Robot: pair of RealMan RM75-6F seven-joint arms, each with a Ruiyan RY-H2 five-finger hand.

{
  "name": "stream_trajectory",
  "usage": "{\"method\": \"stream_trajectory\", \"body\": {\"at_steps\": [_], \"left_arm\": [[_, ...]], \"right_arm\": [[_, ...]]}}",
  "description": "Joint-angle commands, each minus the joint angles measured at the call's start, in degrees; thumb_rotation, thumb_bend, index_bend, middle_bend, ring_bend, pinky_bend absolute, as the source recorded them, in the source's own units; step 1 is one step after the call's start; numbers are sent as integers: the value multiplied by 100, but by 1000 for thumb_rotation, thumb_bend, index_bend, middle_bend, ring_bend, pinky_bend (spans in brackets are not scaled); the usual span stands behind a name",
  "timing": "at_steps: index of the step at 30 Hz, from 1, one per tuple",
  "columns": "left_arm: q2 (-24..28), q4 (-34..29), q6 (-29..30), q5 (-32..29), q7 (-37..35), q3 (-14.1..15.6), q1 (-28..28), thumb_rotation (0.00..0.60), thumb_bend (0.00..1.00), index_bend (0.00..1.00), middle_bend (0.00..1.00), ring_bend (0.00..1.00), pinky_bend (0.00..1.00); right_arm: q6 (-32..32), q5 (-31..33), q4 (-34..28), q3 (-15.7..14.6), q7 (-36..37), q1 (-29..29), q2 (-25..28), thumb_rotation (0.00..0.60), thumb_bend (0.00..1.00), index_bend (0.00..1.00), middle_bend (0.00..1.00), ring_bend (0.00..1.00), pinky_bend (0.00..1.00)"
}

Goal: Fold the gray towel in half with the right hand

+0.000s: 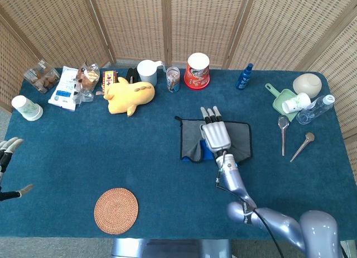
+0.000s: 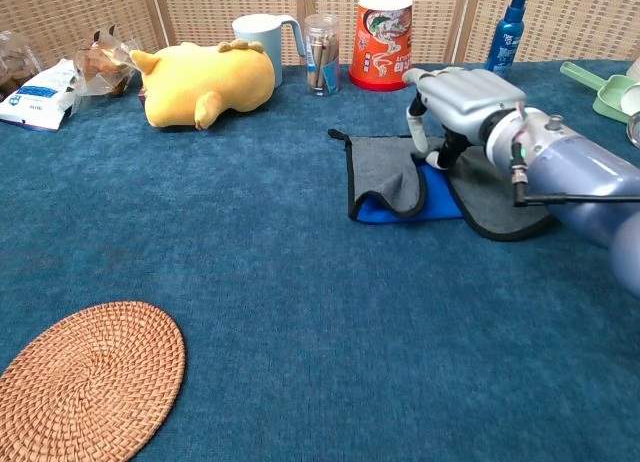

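— Where's the towel (image 1: pixel 192 141)?
— Mid-counter (image 1: pixel 111 157), its near edge lifted and curled back, blue underside showing.
— And the right robot hand (image 1: pixel 214 134)?
— Palm down over it, pinching that raised fold.
— The left robot hand (image 1: pixel 8 152)?
— At the counter's left edge, fingers apart, holding nothing.

We see a deep teal-blue worktop (image 1: pixel 139 157) backed by a tan woven screen (image 1: pixel 167 23). The towel (image 2: pixel 385 172) is gray with a dark edge, its turned-up part showing bright blue. Our right hand (image 1: pixel 215 136) is silver with black between the fingers. The plush toy (image 1: pixel 129 95) is yellow, the round mat (image 1: pixel 116 211) orange-brown with a spiral weave, the tub (image 1: pixel 197 71) red with a white lid, the bottle (image 1: pixel 244 76) blue, the scoop (image 1: pixel 280 99) pale green.
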Motion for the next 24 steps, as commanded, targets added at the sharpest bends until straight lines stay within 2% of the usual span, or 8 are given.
{"method": "stream_trajectory", "body": {"at_steps": [1, 11, 12, 14, 16, 17, 19, 24], "left_arm": [[-6, -4, -11, -16, 18, -6, -8, 600, 114, 0, 0, 0, 0], [-43, -1, -153, -192, 128, -45, -79, 600, 114, 0, 0, 0, 0], [-47, 0, -165, -209, 140, -49, -85, 600, 113, 0, 0, 0, 0], [-51, 0, -185, -244, 152, -59, -96, 600, 113, 0, 0, 0, 0], [-53, 2, -209, -294, 155, -72, -106, 600, 113, 0, 0, 0, 0], [-53, 3, -215, -310, 154, -77, -109, 600, 113, 0, 0, 0, 0], [-53, 7, -227, -332, 155, -84, -116, 600, 113, 0, 0, 0, 0], [-49, 6, -256, -343, 146, -83, -126, 600, 113, 0, 0, 0, 0]], "right_arm": [[-76, 109, 285, 101, -14, 205, -154, 600, 496, 657, 14, 0, 71], [-222, 389, 933, 337, -29, 663, -440, 600, 495, 641, 16, 0, 72], [-234, 420, 992, 347, -41, 698, -464, 600, 491, 586, 11, 0, 72], [-263, 488, 1099, 366, -48, 741, -506, 600, 484, 386, 3, 0, 72], [-322, 593, 1161, 402, 2, 764, -536, 600, 395, 107, 0, 0, 72], [-341, 624, 1164, 411, 22, 766, -538, 600, 342, 51, 0, 0, 72], [-363, 697, 1158, 416, 47, 755, -521, 600, 190, 0, 0, 0, 72], [-282, 745, 1076, 384, 92, 701, -449, 600, 20, 0, 0, 0, 75]]}}
